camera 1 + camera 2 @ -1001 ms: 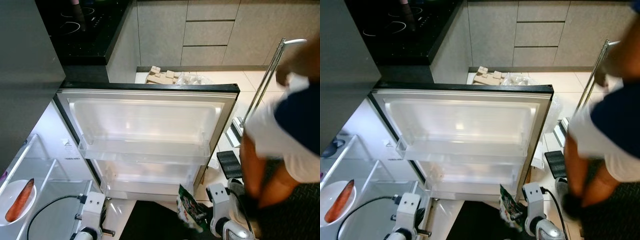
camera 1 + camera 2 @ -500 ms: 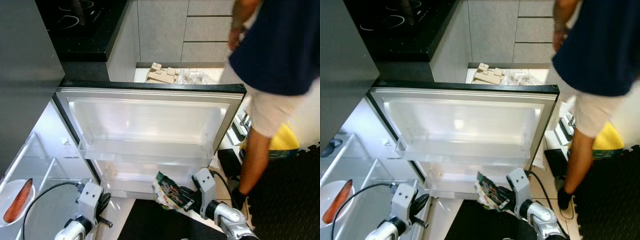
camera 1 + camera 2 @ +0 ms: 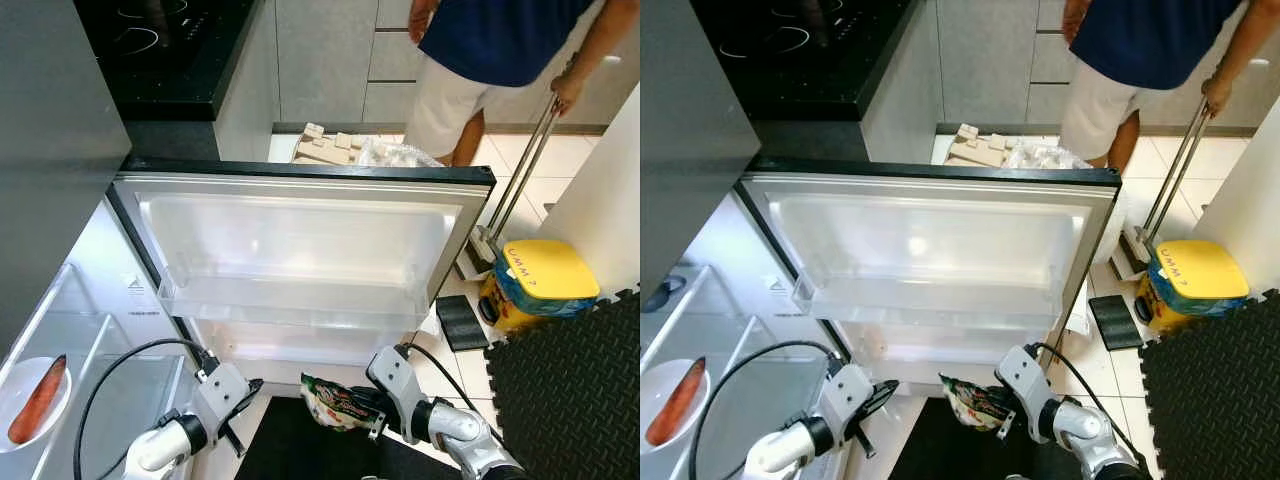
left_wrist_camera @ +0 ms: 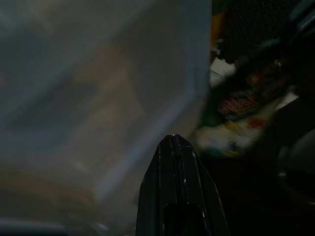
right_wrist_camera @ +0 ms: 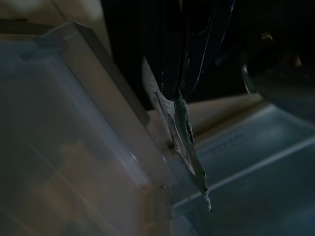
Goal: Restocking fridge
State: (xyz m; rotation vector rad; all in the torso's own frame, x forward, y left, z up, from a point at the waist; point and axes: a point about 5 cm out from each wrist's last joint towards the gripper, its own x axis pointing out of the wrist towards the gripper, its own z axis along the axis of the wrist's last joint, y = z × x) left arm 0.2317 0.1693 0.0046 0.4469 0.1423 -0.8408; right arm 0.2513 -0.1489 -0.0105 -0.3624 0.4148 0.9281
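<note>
Head stereo pair: high, angled steeply down onto the open fridge door (image 3: 300,250), nearly identical framing, slight sideways offset. Left wrist view: low, close, along the closed left gripper (image 4: 178,162) toward the snack packet (image 4: 241,118). Right wrist view: dark, very near, along the packet's edge at a door shelf (image 5: 74,123). Shared: door shelves, packet.

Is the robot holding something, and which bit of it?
Yes. The right gripper pinches a green snack bag by its edge. The left gripper holds nothing.
</note>
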